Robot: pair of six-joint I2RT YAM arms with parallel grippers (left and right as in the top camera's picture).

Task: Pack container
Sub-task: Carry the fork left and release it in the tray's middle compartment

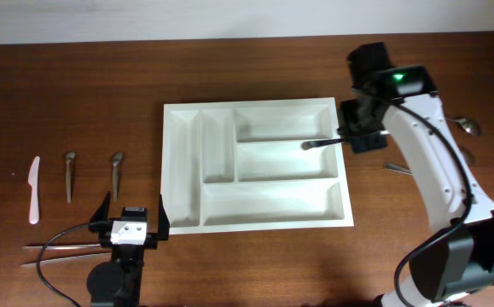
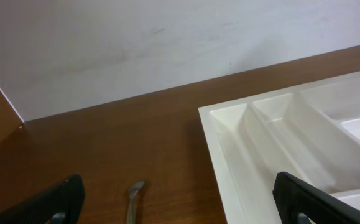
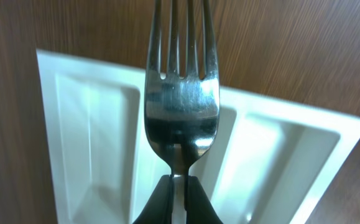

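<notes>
The white five-compartment container (image 1: 187, 170) lies in the middle of the table; it also shows in the left wrist view (image 2: 229, 143) and the right wrist view (image 3: 74, 124). My right gripper (image 1: 357, 136) is shut on a metal fork (image 3: 181, 93) and holds it above the container's right edge, tines pointing right and handle over the wide compartments (image 1: 319, 143). My left gripper (image 1: 132, 220) is open and empty near the front left, beside the container's front left corner. A metal spoon (image 2: 133, 199) lies between its fingers, farther off.
Left of the container lie a white plastic knife (image 1: 34, 189) and two metal spoons (image 1: 68, 175) (image 1: 115, 170). Chopsticks (image 1: 63, 251) lie at the front left. More metal utensils (image 1: 468, 128) (image 1: 396, 168) lie right of the container, partly hidden by my right arm.
</notes>
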